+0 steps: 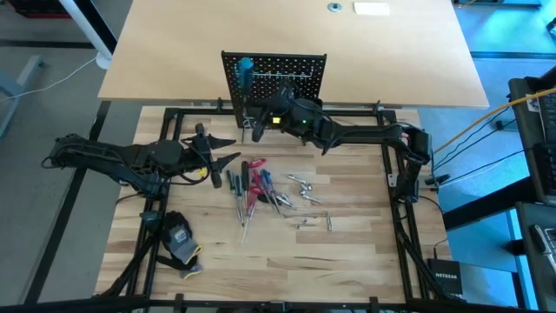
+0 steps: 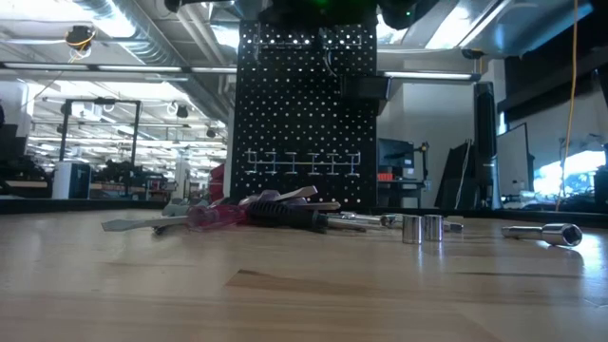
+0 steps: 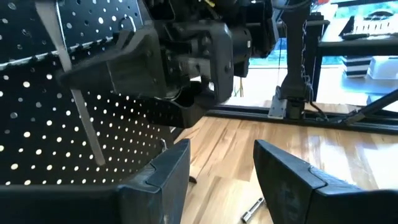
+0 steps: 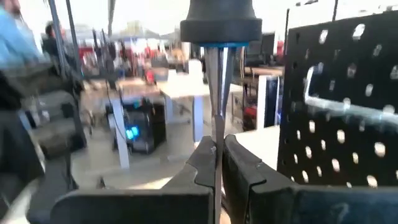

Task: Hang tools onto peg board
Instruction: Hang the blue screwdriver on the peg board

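Behind the pale wooden tabletop (image 1: 347, 269) a lit workshop with desks and shelving is seen. At the right gripper (image 4: 217, 163) the two dark fingers (image 4: 199, 163) are clenched on the thin metal shaft of a blue-handled screwdriver (image 4: 219, 74), which is held upright just beside the edge of the peg board (image 1: 287, 74), its dark handle collar above the pinch. In the high view this gripper (image 1: 257, 122) is placed against the board's front, the right arm (image 1: 365, 135) reaching in from the frame's right side. A wire hook (image 4: 336, 102) is seen on the board's perforated face. The left gripper (image 1: 228, 162) is held with its fingers (image 3: 163, 180) spread apart and nothing between them, near the board and over the table's left part. The remaining tools (image 1: 256, 187), red, blue and dark handled screwdrivers, are lying in a loose pile at the table's middle, with silver bits (image 1: 306, 187) scattered just beside them. A black-and-yellow glove (image 1: 180, 239) is lying well apart at the near left.
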`<state>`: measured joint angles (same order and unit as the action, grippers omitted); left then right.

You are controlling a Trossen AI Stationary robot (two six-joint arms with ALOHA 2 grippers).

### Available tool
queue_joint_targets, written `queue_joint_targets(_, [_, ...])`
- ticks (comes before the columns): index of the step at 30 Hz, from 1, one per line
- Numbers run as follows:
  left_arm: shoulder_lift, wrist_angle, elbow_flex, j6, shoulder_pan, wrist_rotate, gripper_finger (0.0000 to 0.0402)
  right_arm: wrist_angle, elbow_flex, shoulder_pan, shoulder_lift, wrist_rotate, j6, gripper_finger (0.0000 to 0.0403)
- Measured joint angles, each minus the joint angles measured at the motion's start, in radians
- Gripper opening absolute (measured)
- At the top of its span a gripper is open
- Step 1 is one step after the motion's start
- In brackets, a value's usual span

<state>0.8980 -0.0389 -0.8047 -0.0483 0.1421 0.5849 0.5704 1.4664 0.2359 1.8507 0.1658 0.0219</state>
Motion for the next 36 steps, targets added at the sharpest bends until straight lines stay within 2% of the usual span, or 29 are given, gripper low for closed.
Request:
queue_joint_targets(3, [0.0, -0.003, 0.0, 0.0, 0.0, 0.0, 0.0168, 0.061, 0.005, 0.0, 0.026, 0.008, 0.011, 0.001])
queue_joint_targets(9, [0.0, -0.003, 0.0, 0.0, 0.0, 0.001, 0.0168, 0.042, 0.077, 0.0, 0.101, 0.01, 0.006, 0.0011])
queue_joint_targets(18, [0.0, -0.013, 0.0, 0.012, 0.0, 0.001, 0.0168, -0.12, 0.199, 0.024, 0.148, 0.086, -0.052, 0.0012])
queue_joint_targets(32, [0.0, -0.03, 0.0, 0.018, 0.0, 0.001, 0.0168, -0.177, 0.204, 0.053, 0.148, 0.106, -0.021, 0.0014])
queue_joint_targets(36, [0.0, -0.032, 0.0, 0.026, 0.0, 0.001, 0.0168, -0.18, 0.204, 0.059, 0.148, 0.11, 0.034, 0.0014])
